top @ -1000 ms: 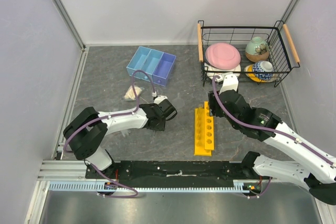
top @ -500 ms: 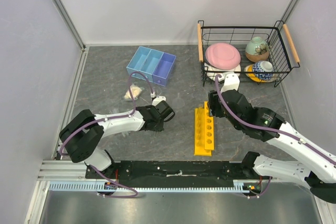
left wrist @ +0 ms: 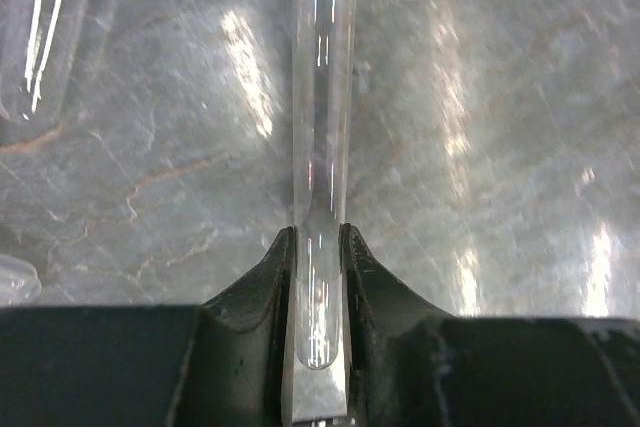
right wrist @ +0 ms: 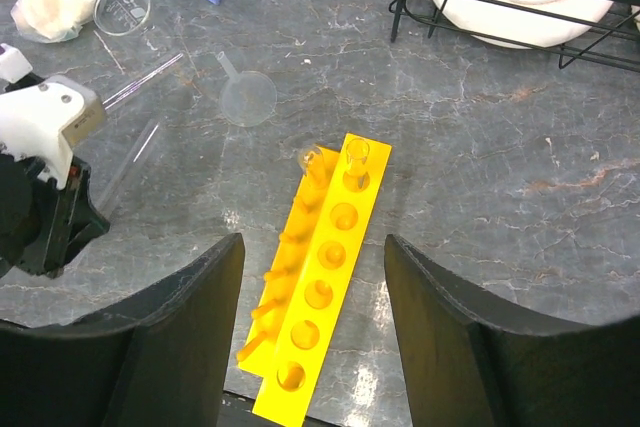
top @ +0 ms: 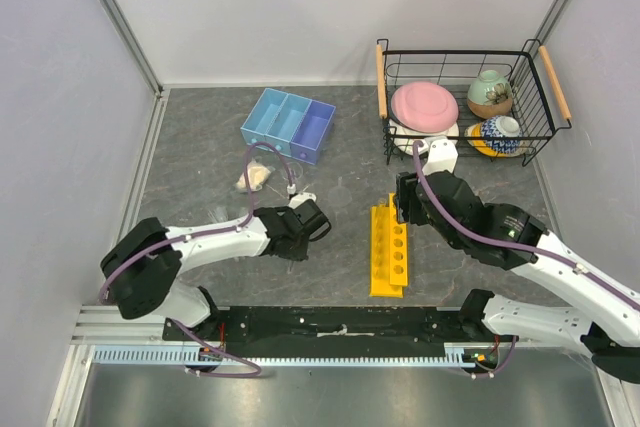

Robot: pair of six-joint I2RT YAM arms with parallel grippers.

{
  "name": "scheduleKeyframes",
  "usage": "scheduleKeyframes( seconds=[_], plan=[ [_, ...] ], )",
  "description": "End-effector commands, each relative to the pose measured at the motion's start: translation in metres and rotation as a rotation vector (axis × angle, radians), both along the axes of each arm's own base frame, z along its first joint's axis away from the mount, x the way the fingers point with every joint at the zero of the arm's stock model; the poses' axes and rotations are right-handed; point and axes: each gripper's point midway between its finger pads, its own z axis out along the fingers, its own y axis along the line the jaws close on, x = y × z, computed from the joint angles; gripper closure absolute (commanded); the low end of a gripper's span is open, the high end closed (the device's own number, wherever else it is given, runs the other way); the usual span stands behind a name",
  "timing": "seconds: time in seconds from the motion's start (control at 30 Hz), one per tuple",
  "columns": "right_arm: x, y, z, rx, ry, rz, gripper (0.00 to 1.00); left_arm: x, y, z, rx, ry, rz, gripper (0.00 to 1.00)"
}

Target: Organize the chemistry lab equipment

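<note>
Since a second ago our left arm has drawn back a little toward its base. Our left pincer (left wrist: 320,282) is closed on a thin clear test tube (left wrist: 322,97), which reaches straight ahead from the fingers over the grey table (left wrist: 500,147). Our right pincer (right wrist: 312,242) stands open and holds nothing. Directly below it lies the yellow rack (right wrist: 330,252), with one racked tube (right wrist: 356,152) in its far end hole.

Clear test tube (left wrist: 322,97) pinched at rounded end between fingers (left wrist: 250,295).
</note>
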Motion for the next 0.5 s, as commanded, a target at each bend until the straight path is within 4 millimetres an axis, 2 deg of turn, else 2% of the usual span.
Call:
scheduleKeyframes(
  seconds=[0.0,0.07,0.1,0.23,0.27,0.33,0.43,0.47],
  plan=[
    [0.001,0.002,0.016,0.03,-0.016,-0.012,0.34,-0.013,-0.021,0.045,-0.082,0.004,-0.115,0.98],
    [-0.001,0.005,0.012,0.026,-0.004,-0.002,0.34,-0.022,-0.026,0.061,-0.105,0.02,-0.199,0.98],
    [-0.003,0.008,0.011,0.035,0.007,0.015,0.34,-0.027,-0.037,0.081,-0.172,0.016,-0.247,0.98],
    [-0.013,0.022,0.009,0.102,0.037,0.095,0.34,-0.05,-0.056,0.133,-0.333,0.018,-0.456,0.98],
    [-0.017,0.026,0.009,0.124,0.044,0.121,0.34,-0.061,-0.064,0.149,-0.403,0.041,-0.521,0.98],
    [-0.032,0.039,0.015,0.212,0.063,0.217,0.33,-0.071,-0.069,0.171,-0.48,0.02,-0.605,0.98],
    [-0.053,0.05,0.025,0.308,0.089,0.325,0.33,-0.087,-0.081,0.203,-0.626,-0.015,-0.727,0.98],
    [-0.057,0.051,0.029,0.33,0.092,0.344,0.33,-0.098,-0.085,0.208,-0.673,0.003,-0.778,0.98]
  ],
)
